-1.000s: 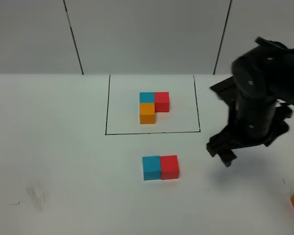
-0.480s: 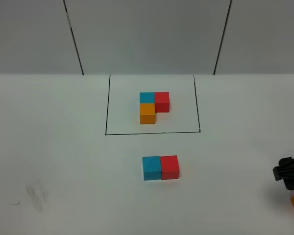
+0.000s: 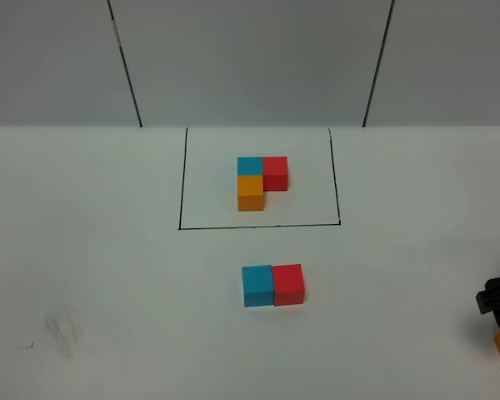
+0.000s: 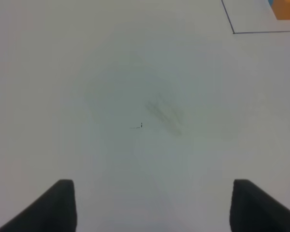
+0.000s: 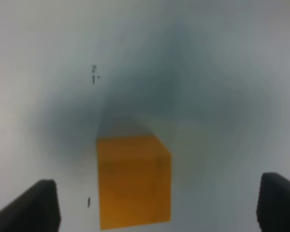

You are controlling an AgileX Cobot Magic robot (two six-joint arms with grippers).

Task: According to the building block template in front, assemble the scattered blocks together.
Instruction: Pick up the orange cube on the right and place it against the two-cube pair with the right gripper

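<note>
Status: cyan-blue cube (image 3: 257, 286) and red cube (image 3: 288, 284) sit joined, just below the template (image 3: 261, 182). Orange cube (image 5: 133, 181) lies well apart, at the right of the tabletop (image 3: 108, 292), not yet added. My right gripper (image 5: 157, 205) hangs spread over it. My left gripper (image 4: 152, 205) is spread and empty.

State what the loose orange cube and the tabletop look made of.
Small loose orange cube: likely painted wood or plastic; even matte colour, crisp edges, no grain or glare. White tabletop: smooth, low-sheen, possibly laminate or painted board; faint smudges show.
</note>
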